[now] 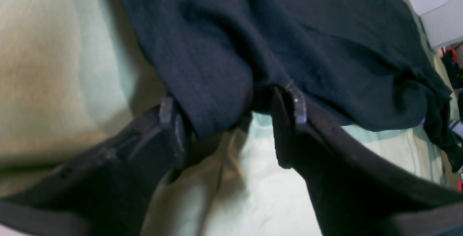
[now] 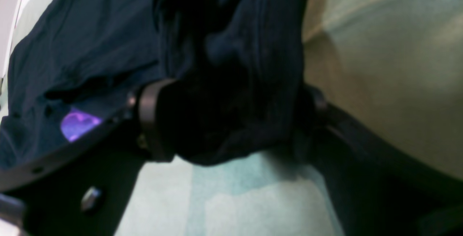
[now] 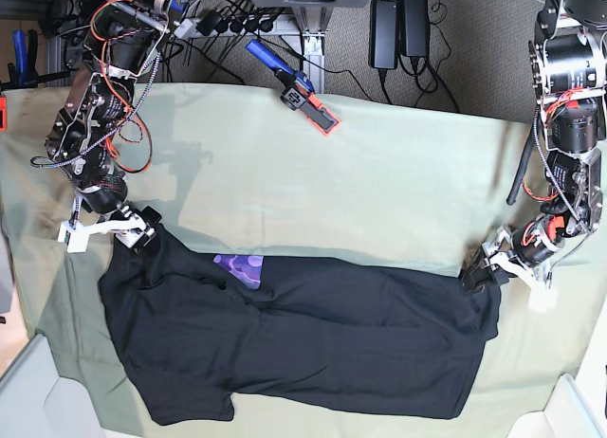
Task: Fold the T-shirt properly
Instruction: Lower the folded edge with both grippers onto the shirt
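The black T-shirt lies spread across the near half of the table, plain side up, with one flap turned over to show a purple graphic. At its far left corner sits my right gripper. In the right wrist view this gripper has its jaws wide apart, a bunched fold of the T-shirt filling the gap. My left gripper is at the shirt's far right corner. In the left wrist view it stands open, with a fold of the T-shirt hanging loosely between the fingers.
A pale green table cloth covers the table. A blue-and-orange tool lies at the back edge, with cables and power bricks behind it. Pale bin corners sit at the front left and front right.
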Controlling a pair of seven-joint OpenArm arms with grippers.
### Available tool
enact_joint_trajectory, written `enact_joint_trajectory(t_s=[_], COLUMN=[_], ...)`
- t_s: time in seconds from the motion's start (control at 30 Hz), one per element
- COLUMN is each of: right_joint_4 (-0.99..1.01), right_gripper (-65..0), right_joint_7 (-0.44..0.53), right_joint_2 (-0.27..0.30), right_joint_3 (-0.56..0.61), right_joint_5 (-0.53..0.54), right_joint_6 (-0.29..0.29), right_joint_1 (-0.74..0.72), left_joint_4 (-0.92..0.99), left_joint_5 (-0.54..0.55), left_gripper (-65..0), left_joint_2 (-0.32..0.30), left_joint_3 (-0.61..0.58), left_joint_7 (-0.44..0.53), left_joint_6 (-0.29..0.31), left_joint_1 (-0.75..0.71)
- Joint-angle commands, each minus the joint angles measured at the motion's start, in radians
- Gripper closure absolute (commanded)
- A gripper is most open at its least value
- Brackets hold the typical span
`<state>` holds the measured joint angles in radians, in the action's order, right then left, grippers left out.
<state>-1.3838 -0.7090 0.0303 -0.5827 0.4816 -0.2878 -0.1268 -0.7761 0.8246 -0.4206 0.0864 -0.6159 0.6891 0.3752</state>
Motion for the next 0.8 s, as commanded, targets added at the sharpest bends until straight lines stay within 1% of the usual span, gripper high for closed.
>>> enact_joint_trajectory(t_s=[0.0,0.1,0.23,0.3,0.33,0.37,0.4,0.5,0.53,0.57,0.77], right_joint_4=[-0.014,-0.014,-0.014,-0.014,-0.014,-0.014,-0.014,-0.014,-0.014,-0.014,-0.014], right_gripper=[-44.3,-44.3,-44.3,-44.0,-42.3,-37.8,-31.3,-8.2,-1.8,0.0,0.0], right_joint_7=[-0.005,0.006,0.025,0.047,0.056,0.059,0.059,0.059,0.059,0.059,0.058], right_joint_2=[0.005,0.005,0.005,0.005,0.005,0.005,0.005,0.006,0.006,0.005,0.006], right_joint_3=[0.005,0.005,0.005,0.005,0.005,0.005,0.005,0.005,0.005,0.005,0.005], right_joint_5=[0.004,0.004,0.005,0.005,0.005,0.005,0.005,0.005,0.005,0.005,0.004], right_joint_6=[-0.066,-0.067,-0.067,-0.066,-0.066,-0.066,-0.066,-0.066,-0.066,-0.066,-0.066], right_joint_1=[-0.008,-0.008,-0.009,-0.009,-0.009,-0.009,-0.009,-0.011,-0.012,-0.014,-0.014], left_joint_4=[-0.014,-0.014,-0.014,-0.014,-0.014,-0.014,-0.014,-0.014,-0.014,-0.014,-0.014], left_joint_5=[0.018,0.000,-0.003,-0.004,-0.007,-0.012,-0.022,-0.041,-0.041,-0.041,-0.041], left_gripper=[-32.4,-16.8,-1.0,0.0,0.0,0.0,0.0,0.0,0.0,0.0,0.0], left_joint_2=[-0.014,-0.014,-0.014,-0.014,-0.014,-0.014,-0.014,-0.014,-0.014,-0.014,-0.014], left_joint_3=[0.005,0.005,0.005,0.005,0.005,0.005,0.005,0.005,0.005,0.005,0.005], left_joint_7=[0.022,0.023,0.025,0.025,0.025,0.025,0.026,0.029,0.029,0.029,0.029], left_joint_6=[0.009,0.009,0.009,0.009,0.009,0.009,0.009,0.009,0.009,0.009,0.009], left_joint_1=[0.038,0.050,0.051,0.051,0.051,0.051,0.051,0.051,0.051,0.051,0.051])
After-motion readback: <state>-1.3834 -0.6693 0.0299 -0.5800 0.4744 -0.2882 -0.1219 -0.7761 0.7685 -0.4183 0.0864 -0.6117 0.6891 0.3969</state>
